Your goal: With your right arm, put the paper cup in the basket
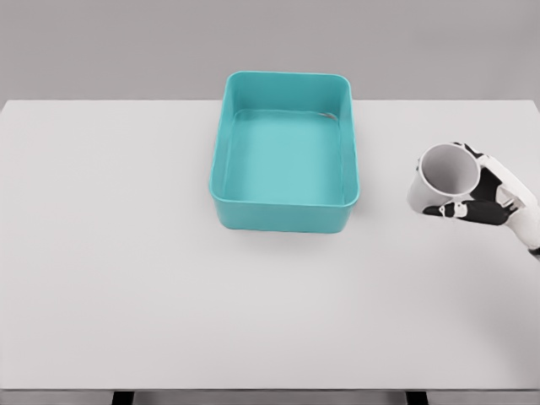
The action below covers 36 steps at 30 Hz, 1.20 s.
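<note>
Over on the right side of the table (126, 253), your right hand (485, 196) has its fingers (449, 208) wrapped tight around the paper cup (443, 177). You hold it tipped, its open mouth facing up toward you, off to the right of the basket (221, 181). I think you are carrying it now. Next, move left over the basket, then let go.

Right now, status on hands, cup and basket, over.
Right hand shut on paper cup, right of basket. Left hand not in view. Basket holds nothing. Path between them clear.
</note>
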### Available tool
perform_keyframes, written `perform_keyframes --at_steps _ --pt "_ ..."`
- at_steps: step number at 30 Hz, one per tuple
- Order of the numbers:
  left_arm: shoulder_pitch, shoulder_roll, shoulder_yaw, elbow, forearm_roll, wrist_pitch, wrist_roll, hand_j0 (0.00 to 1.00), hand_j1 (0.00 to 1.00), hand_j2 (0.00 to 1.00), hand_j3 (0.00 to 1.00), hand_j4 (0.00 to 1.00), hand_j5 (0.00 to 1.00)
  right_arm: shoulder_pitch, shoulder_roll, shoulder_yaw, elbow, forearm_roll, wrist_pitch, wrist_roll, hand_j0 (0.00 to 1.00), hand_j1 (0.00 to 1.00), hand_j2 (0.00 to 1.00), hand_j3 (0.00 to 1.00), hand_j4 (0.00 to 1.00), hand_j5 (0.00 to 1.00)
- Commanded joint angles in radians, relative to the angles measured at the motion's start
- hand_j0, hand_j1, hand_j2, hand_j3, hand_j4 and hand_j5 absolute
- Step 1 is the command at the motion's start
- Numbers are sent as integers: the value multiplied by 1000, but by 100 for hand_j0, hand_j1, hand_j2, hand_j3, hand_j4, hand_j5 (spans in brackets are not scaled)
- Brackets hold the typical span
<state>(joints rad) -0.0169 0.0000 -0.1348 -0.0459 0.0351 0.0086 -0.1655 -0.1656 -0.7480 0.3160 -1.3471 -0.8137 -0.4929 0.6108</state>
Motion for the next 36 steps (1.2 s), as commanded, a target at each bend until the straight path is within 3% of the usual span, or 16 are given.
perform_keyframes --at_steps 1,18,25,36 --pt "0 0 0 0 0 1 0 100 100 100 100 100 100 -2 24 -6 0 11 33 0 60 60 60 60 60 60" --pt "0 0 0 0 0 1 0 100 100 100 100 100 100 -104 78 -23 6 11 126 0 60 60 60 60 60 60" --pt "0 0 0 0 0 1 0 100 100 100 100 100 100 -156 133 -23 57 44 149 0 60 60 60 60 60 60" --pt "0 0 0 0 0 1 0 100 100 100 100 100 100 -203 157 -21 89 47 166 0 60 60 60 60 60 60"
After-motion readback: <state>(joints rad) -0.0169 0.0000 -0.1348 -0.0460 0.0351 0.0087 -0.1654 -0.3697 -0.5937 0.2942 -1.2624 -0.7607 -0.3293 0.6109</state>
